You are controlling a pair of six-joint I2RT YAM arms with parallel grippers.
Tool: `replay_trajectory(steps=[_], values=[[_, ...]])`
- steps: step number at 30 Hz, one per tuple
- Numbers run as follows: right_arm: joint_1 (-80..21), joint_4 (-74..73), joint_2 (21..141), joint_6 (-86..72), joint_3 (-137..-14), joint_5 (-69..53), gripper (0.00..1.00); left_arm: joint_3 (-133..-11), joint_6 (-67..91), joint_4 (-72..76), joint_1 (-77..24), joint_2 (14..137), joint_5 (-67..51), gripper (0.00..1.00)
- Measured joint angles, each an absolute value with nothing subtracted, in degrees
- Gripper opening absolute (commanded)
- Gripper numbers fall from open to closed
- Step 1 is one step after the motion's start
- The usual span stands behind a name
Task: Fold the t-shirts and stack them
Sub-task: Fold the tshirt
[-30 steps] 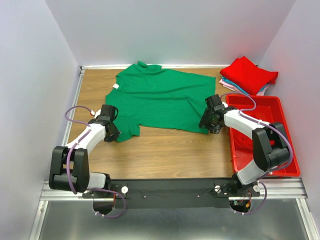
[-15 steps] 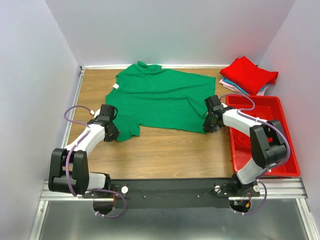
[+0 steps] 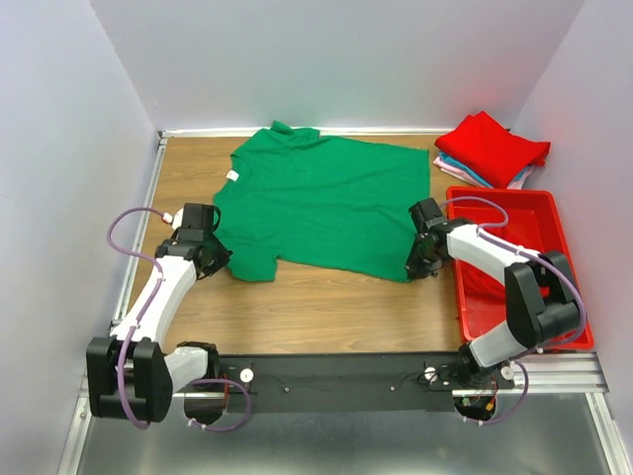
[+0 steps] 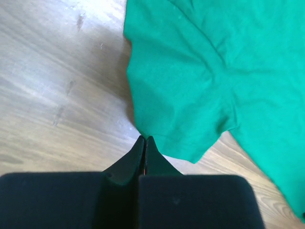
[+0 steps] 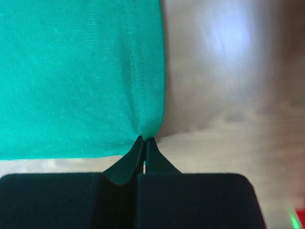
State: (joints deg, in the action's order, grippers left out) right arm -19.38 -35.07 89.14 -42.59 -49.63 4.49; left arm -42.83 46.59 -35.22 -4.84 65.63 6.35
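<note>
A bright green t-shirt [image 3: 316, 203] lies spread on the wooden table, neck toward the left wall, white label at its left edge. My left gripper [image 3: 222, 260] [image 4: 145, 139] is shut on the hem of the shirt's near-left sleeve [image 4: 176, 105]. On the other side, my right gripper [image 3: 416, 269] [image 5: 144, 139] is shut on the near-right hem corner, where the cloth [image 5: 76, 71] puckers at the tips. Folded t-shirts [image 3: 492, 146] are stacked at the back right, red on top with pink and light blue edges [image 3: 461, 174] below.
A red plastic bin [image 3: 499, 192] stands along the right side, beneath my right arm, with red cloth [image 3: 483, 287] inside. White walls close in the table on the left, back and right. Bare wood [image 3: 326, 302] lies between the shirt and the arm bases.
My right gripper has closed on the hem corner and drawn it slightly nearer. My left arm has lifted the sleeve, and the shirt lies flatter.
</note>
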Motion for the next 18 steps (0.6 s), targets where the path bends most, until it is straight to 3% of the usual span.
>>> replay_trajectory(steps=[18], values=[[-19.55, -44.03, 82.87, -43.55, -52.45, 0.56, 0.01, -46.35, 44.27, -35.68, -3.46, 62.35, 2.20, 0.00]])
